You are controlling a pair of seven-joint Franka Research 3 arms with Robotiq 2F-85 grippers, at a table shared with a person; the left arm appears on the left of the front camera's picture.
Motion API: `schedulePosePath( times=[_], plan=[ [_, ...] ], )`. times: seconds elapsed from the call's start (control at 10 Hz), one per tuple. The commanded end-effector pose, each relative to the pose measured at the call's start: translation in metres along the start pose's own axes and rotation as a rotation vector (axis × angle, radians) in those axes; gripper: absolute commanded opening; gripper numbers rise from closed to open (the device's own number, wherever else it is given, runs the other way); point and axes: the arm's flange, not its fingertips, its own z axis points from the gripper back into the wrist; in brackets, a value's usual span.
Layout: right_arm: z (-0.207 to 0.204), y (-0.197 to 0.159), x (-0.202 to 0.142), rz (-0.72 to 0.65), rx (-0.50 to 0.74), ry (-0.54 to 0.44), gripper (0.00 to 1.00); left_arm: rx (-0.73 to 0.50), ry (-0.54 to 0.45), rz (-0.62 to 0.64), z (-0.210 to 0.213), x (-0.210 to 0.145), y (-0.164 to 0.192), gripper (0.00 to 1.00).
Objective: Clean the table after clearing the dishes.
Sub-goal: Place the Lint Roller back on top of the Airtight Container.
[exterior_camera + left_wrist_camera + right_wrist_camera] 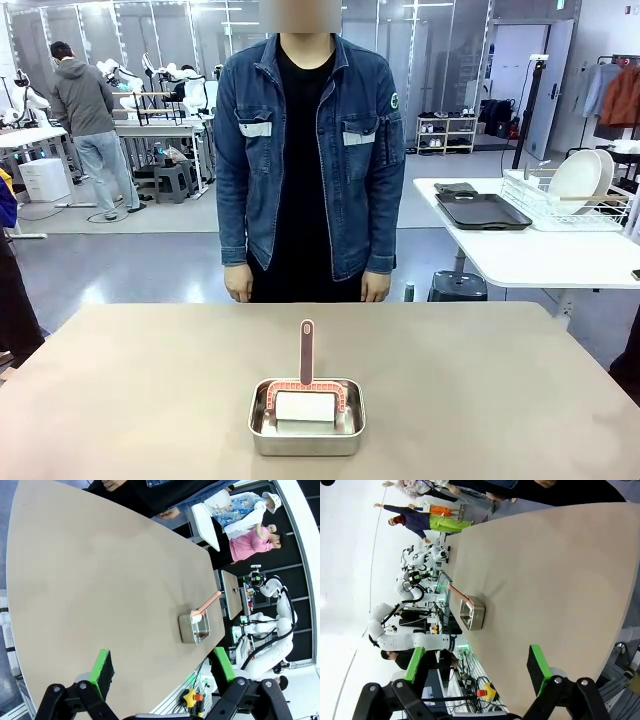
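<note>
Taupe table (150,400) bare except steel pan (307,417); left hand (162,672), right hand (477,667) spread wide, empty.

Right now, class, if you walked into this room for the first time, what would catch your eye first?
A small steel pan sits near the robot's edge of the beige table, holding a pink-handled brush that leans upward. Directly behind it, a person in a denim jacket stands at the far side, arms down. To the right, a white side table carries a dark tray and racked plates.
</note>
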Motion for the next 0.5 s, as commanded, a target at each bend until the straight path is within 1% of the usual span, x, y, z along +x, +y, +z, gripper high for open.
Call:
schedulePosePath(
  times=[0.0,0.4],
  plan=[
    [-0.0066,0.0047,-0.0081,-0.018,-0.005,0.003,1.0,0.0,0.015,-0.005,0.0045,-0.0037,-0.0025,1.0],
    [-0.0066,0.0047,-0.0081,-0.018,-0.005,0.003,1.0,0.0,0.015,-0.005,0.0045,-0.0037,-0.0025,1.0]
  ],
)
